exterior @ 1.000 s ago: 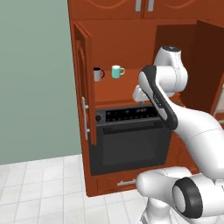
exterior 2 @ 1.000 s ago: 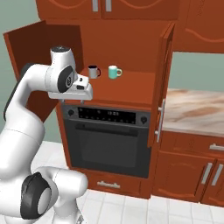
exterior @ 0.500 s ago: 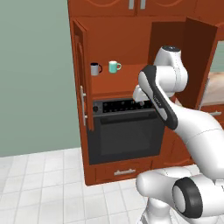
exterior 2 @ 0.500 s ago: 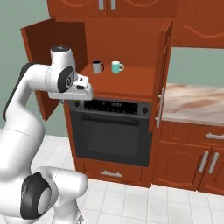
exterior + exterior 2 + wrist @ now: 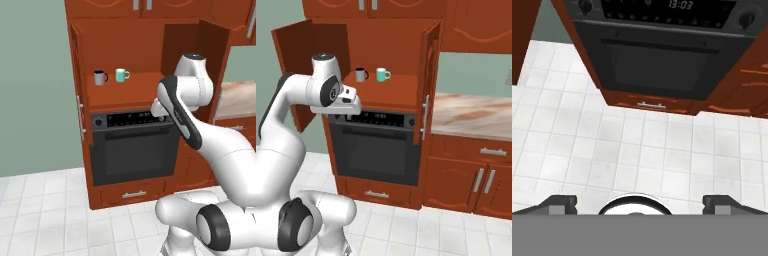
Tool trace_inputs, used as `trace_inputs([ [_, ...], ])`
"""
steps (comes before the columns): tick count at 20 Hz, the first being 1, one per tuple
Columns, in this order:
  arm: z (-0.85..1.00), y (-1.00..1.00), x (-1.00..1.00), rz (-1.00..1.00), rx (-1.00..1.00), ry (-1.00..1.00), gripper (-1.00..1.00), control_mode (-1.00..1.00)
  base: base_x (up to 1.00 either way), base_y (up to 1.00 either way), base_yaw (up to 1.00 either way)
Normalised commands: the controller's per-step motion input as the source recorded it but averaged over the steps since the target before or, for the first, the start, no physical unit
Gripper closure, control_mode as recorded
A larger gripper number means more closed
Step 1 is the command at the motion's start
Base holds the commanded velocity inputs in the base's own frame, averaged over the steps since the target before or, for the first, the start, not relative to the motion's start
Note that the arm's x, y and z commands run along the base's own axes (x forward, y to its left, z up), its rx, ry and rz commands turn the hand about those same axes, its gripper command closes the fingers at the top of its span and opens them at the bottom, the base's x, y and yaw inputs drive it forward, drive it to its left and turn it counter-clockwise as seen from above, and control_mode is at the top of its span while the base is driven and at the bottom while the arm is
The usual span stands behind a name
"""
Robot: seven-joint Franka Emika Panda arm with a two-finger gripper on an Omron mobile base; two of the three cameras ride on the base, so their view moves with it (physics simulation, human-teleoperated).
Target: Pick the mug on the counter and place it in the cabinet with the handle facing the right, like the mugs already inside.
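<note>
Gripper (image 5: pixel 639 202) is spread wide and holds nothing; the cabinet (image 5: pixel 398 92) has two mugs, none red yet.

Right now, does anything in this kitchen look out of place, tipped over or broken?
Nothing stands out. The grey mug and teal mug stand upright on the cabinet shelf above the oven, doors open; the counter shows no spill.
</note>
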Motion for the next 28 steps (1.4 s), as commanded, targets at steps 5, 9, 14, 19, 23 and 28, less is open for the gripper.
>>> trace_inputs([
  [5,0.00,0.00,0.00,0.00,0.00,0.00,-1.00,1.00,-0.01,-0.86,0.00],
  [9,0.00,0.00,0.00,0.00,0.00,0.00,-1.00,1.00,-0.03,-0.92,0.00],
  [14,0.00,0.00,0.00,0.00,0.00,0.00,-1.00,1.00,-0.01,-0.90,0.00],
  [19,0.00,0.00,0.00,0.00,0.00,0.00,-1.00,1.00,0.00,-0.84,0.00],
  [23,0.00,0.00,0.00,0.00,0.00,0.00,-1.00,1.00,0.00,-0.79,0.00],
  [28,0.00,0.00,0.00,0.00,0.00,0.00,-1.00,1.00,0.00,-0.73,0.00],
])
